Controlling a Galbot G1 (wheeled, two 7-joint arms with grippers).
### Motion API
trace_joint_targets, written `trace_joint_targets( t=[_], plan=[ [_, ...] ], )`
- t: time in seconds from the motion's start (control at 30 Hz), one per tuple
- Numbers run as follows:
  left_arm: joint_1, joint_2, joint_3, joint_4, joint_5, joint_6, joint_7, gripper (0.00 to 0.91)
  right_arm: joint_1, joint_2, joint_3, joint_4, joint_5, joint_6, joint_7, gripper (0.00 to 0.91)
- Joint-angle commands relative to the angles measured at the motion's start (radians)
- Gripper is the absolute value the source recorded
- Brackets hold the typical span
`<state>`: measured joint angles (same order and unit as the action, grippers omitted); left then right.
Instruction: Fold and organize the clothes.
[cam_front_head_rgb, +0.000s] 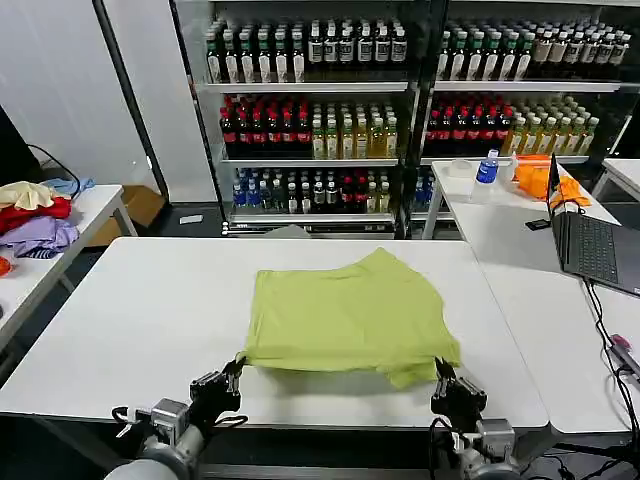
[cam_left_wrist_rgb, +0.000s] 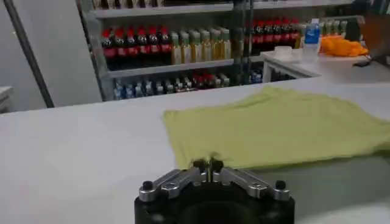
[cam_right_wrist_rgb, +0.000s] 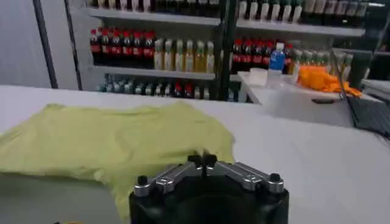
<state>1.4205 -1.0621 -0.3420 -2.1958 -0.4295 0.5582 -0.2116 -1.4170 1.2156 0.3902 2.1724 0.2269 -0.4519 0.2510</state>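
On table (cam_front_head_rgb: 130, 320) — T-shirt (cam_front_head_rgb: 350, 315) lengthwise left-right

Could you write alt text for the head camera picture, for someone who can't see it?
A lime-green T-shirt, partly folded, lies on a white table, with the left tool shut at its near left corner and the right tool shut at its near right corner. Behind stand shelves of bottled drinks.

One T-shirt (cam_front_head_rgb: 350, 318), one laptop (cam_front_head_rgb: 595, 245), two tools: left tool (cam_front_head_rgb: 232, 372), right tool (cam_front_head_rgb: 442, 378).
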Motion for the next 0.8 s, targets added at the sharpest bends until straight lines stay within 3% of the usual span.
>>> trace_joint_targets(
  t=[0.03, 0.17, 0.27, 0.47, 0.8],
  plan=[
    [-0.230, 0.003, 0.085, 0.200, -0.006, -0.002, 0.000, 0.081, 0.180, -0.040, -0.040, -0.114, 0.007, 0.011, -0.002, 0.000],
    [-0.295, -0.007, 0.127, 0.265, -0.003, -0.005, -0.002, 0.081, 0.246, -0.050, -0.068, -0.196, -0.015, 0.031, -0.005, 0.000],
    [-0.337, -0.021, 0.153, 0.307, 0.005, -0.009, -0.004, 0.081, 0.276, -0.047, -0.076, -0.250, -0.096, 0.071, -0.021, 0.000],
    [-0.386, -0.049, 0.181, 0.363, 0.013, -0.018, -0.009, 0.081, 0.303, -0.031, -0.092, -0.324, -0.127, 0.101, -0.027, 0.000],
    [-0.389, -0.060, 0.181, 0.377, 0.017, -0.030, -0.013, 0.202, 0.331, -0.002, -0.110, -0.389, -0.168, 0.097, -0.021, 0.000]
  ],
)
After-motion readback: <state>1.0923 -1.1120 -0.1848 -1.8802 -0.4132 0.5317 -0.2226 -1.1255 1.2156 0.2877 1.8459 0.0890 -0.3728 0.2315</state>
